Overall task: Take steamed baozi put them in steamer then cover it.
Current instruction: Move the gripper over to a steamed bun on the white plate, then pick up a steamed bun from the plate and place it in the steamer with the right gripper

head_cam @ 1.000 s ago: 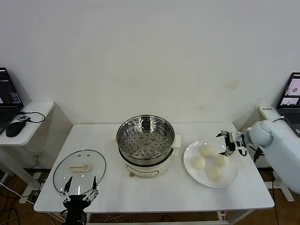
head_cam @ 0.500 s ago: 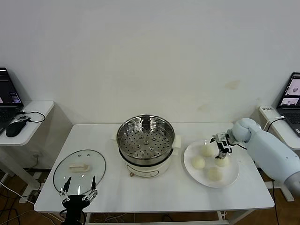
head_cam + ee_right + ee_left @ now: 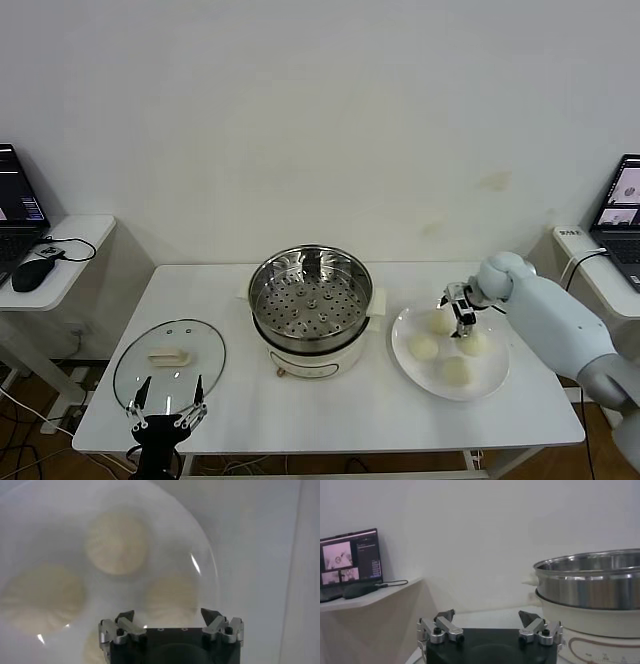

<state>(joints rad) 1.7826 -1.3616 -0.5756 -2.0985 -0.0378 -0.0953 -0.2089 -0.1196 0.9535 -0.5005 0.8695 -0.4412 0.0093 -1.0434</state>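
From the head view, the right arm reaches in from the right edge, elbow bent, its white forearm slanting down toward the plate. The right gripper hangs over the far side of the plate, fingers spread and pointing down, holding nothing. Four buns lie on the plate in a loose cluster; the farthest one sits right under the fingers, though I cannot tell whether they touch it. The steamer stands at the middle of the table, open-topped and upright, its holed bottom bare. The lid lies flat on the table's left part, well apart from the steamer, its bar handle running roughly left to right. The left gripper is parked at the table's near edge just in front of the lid, fingers spread and pointing forward.

In the left wrist view, the left gripper stands wide, nothing between its fingers, with the steamer beyond.

In the right wrist view, the right gripper looks straight down at the plate; its fingers stand apart with one bun between them and the other buns around it.
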